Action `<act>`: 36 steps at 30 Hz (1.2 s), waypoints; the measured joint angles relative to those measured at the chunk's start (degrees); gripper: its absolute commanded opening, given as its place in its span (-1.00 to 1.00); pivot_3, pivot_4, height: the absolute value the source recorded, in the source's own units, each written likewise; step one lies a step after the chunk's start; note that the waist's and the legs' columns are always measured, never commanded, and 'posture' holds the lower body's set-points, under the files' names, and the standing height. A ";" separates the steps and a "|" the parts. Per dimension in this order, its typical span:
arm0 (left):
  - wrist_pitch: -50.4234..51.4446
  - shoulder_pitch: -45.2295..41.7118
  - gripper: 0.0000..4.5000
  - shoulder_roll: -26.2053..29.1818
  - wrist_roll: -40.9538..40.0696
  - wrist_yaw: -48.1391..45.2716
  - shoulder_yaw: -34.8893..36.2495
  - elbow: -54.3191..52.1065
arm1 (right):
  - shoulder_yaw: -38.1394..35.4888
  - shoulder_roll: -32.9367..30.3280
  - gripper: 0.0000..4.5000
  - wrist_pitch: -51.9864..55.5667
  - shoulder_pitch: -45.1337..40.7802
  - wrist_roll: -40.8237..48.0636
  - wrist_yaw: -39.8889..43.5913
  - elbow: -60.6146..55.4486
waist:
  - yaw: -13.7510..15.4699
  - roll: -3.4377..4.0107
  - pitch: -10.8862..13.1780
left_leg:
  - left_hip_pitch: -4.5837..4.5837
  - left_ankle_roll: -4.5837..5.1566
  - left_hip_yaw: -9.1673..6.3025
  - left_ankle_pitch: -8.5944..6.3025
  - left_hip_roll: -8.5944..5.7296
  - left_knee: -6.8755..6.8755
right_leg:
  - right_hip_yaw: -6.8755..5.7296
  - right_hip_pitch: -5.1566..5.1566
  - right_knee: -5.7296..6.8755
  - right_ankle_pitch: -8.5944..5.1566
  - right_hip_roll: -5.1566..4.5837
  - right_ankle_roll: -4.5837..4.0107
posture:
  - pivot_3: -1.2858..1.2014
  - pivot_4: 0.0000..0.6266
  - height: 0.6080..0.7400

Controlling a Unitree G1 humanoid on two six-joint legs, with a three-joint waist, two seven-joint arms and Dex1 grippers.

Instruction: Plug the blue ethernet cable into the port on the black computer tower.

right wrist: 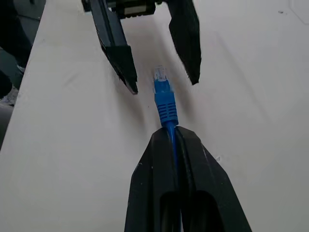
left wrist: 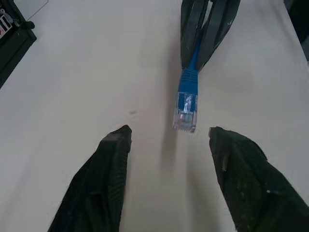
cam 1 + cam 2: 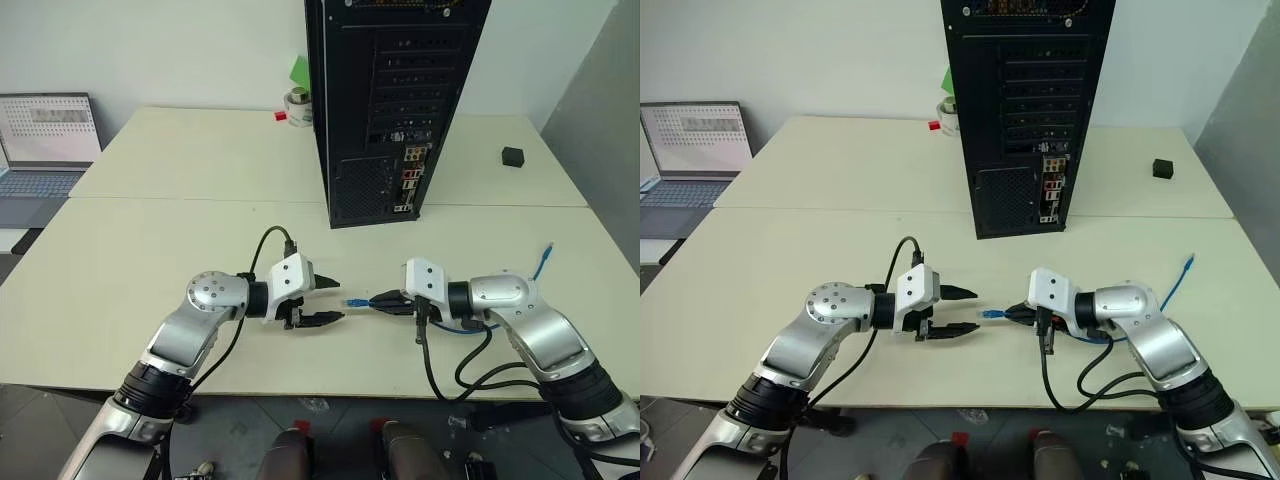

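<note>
Right pincer pinching blue ethernet cable near desk front edge; left pincer spread around plug. Port on black computer tower unplugged; handover, carry, insertion left.

I note a pale cream table made of two tops, their seam running straight across from 9 to 3 o'clock. At about 10 o'clock, off the table's edge, an open laptop stands with its screen lit. Near 12 o'clock, on the far top, I see a white tape roll with a small red item touching it and a green sheet behind. At 2 o'clock sits a small black cube, alone.
</note>
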 measured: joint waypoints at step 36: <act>-0.87 0.90 0.04 -1.75 -1.81 -0.27 1.30 1.74 | 0.82 0.26 -1.00 0.51 -1.01 -0.75 0.83 -0.17 | 0.03 0.00 0.00 | -0.01 0.00 -0.01 0.00 -0.01 0.00 | -0.01 0.00 0.00 0.00 -0.02 0.00 | 0.03 -0.52 1.00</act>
